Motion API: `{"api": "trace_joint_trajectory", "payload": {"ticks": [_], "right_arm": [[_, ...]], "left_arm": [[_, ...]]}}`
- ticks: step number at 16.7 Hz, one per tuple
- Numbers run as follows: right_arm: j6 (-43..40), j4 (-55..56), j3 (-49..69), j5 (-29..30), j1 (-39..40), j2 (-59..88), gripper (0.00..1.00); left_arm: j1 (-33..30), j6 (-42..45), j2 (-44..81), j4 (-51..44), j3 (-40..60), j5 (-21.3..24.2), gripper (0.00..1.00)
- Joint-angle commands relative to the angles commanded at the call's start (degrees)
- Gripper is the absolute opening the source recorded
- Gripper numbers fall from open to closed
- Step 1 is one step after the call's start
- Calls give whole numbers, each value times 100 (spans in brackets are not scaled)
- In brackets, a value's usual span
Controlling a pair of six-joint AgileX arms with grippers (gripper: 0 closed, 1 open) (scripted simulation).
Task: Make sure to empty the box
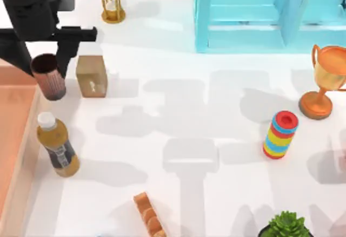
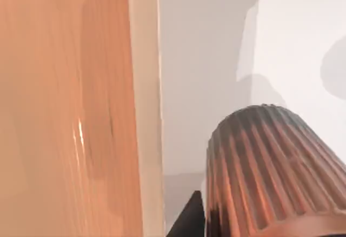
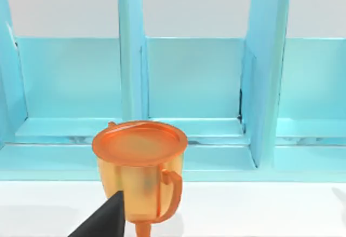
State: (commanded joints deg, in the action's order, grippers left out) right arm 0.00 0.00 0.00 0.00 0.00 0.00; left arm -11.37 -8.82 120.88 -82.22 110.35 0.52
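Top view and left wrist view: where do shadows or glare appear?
Top view: soft grey shadows lie across the white table. Left wrist view: a pale glare streak on the box floor; the ribbed cup looms close beside its wall.

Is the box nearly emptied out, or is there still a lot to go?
It looks nearly done. The part of the box in sight, at the table's left edge, has a bare orange floor. A bottle and a small carton already stand on the table beside it. In hand: the left gripper carries a ribbed brown cup just past the box's wall. Left to do: set that cup down.
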Motion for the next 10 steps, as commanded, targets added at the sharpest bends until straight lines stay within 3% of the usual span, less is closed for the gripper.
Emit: {"api": "trace_joint_trajectory", "payload": {"ticks": [6, 10], "right_arm": [[0, 0, 0, 0, 0, 0, 100], [0, 0, 0, 0, 0, 0, 100]], "left_arm": [[-1932, -2019, 678, 478, 233, -91, 0], [-2487, -2575, 808, 713, 339, -71, 0]]}}
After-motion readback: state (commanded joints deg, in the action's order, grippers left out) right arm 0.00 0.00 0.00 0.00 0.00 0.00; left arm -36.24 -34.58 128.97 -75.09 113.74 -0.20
